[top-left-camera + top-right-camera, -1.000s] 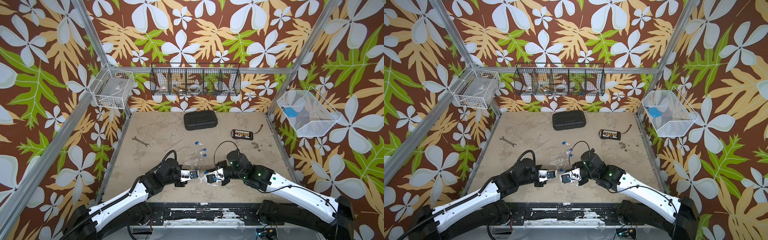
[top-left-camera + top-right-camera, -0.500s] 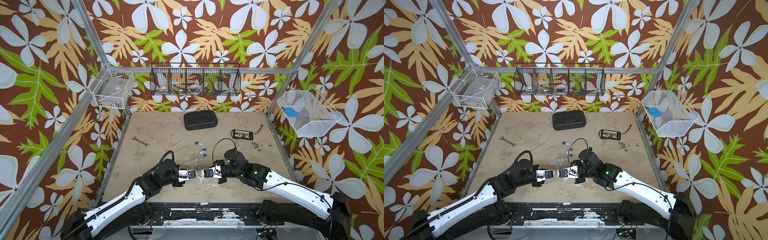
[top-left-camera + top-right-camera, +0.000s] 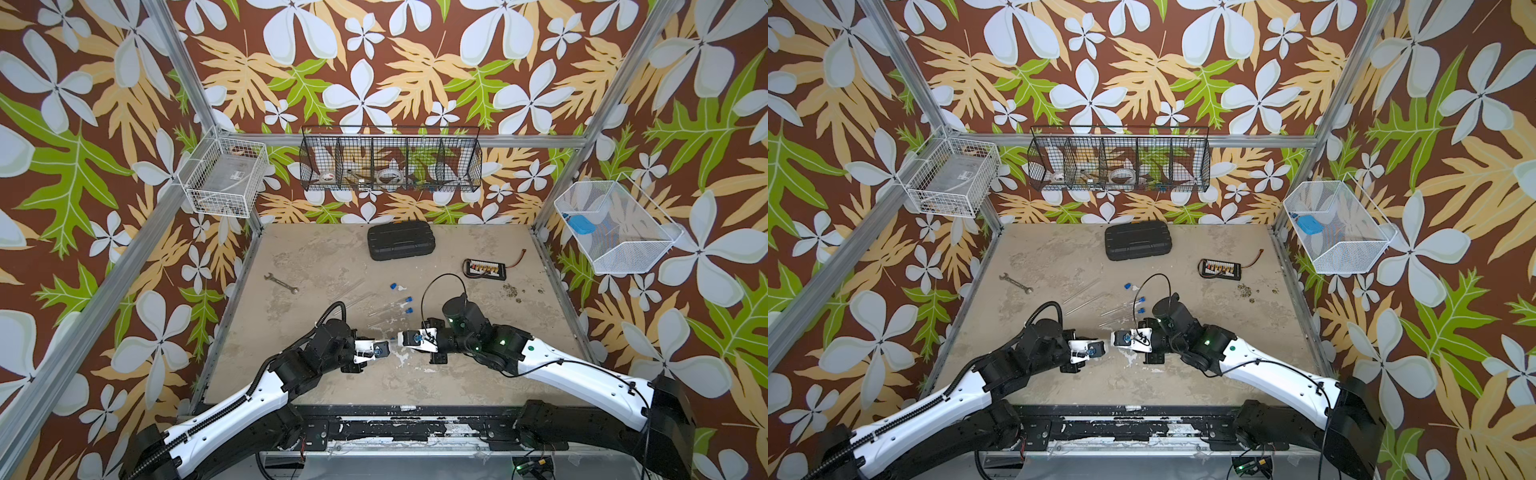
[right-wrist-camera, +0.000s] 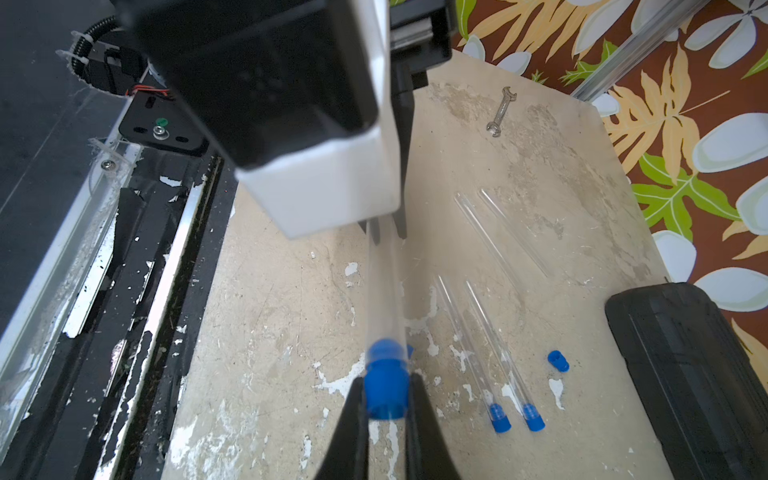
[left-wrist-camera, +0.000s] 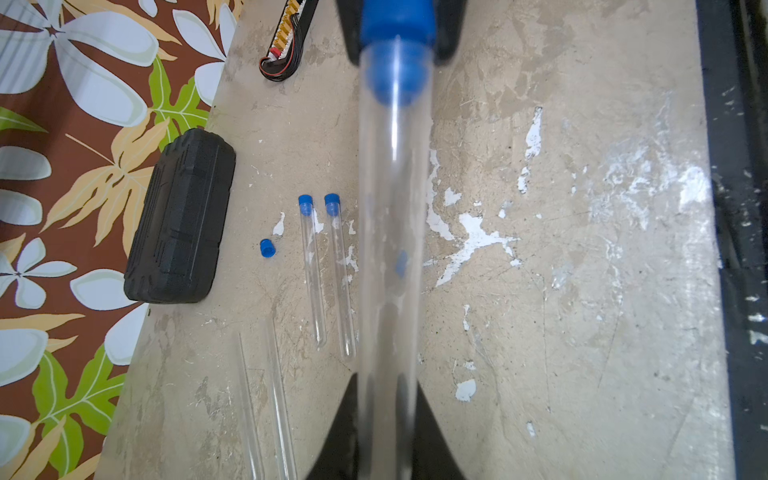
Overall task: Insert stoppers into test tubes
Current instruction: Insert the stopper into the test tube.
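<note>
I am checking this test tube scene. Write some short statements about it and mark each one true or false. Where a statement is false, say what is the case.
1. The left gripper is shut on a test tube. True.
2. The right gripper is open and empty. False: it is shut on a blue stopper, which sits partly inside the held tube's mouth.
3. Two stoppered tubes lie on the table. True.
4. No loose stopper lies on the table. False: one loose stopper lies beside the stoppered tubes.
5. Two open tubes lie on the table. True.
</note>
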`<move>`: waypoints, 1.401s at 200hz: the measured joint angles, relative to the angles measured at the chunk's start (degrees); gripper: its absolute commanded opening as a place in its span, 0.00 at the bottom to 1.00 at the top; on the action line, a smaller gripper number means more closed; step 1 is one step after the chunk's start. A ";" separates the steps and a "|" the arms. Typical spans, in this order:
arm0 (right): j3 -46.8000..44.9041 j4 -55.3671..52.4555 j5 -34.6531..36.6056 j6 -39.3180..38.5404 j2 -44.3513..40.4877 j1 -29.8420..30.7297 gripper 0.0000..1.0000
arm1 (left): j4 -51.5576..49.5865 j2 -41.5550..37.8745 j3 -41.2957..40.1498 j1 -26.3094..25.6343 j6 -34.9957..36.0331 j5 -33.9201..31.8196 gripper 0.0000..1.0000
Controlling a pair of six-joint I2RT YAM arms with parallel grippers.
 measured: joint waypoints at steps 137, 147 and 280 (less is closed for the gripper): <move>-0.33 3.45 -3.63 5.99 0.04 -1.95 0.35 | 3.67 -0.66 0.11 -0.07 5.92 -0.87 0.00; -0.31 3.50 -4.76 5.68 -1.51 -2.86 0.42 | 6.01 0.17 0.50 -0.42 6.56 0.61 0.00; -4.37 -4.92 3.76 28.30 -14.53 -13.73 0.61 | -3.13 31.87 17.35 6.80 -2.86 5.33 0.00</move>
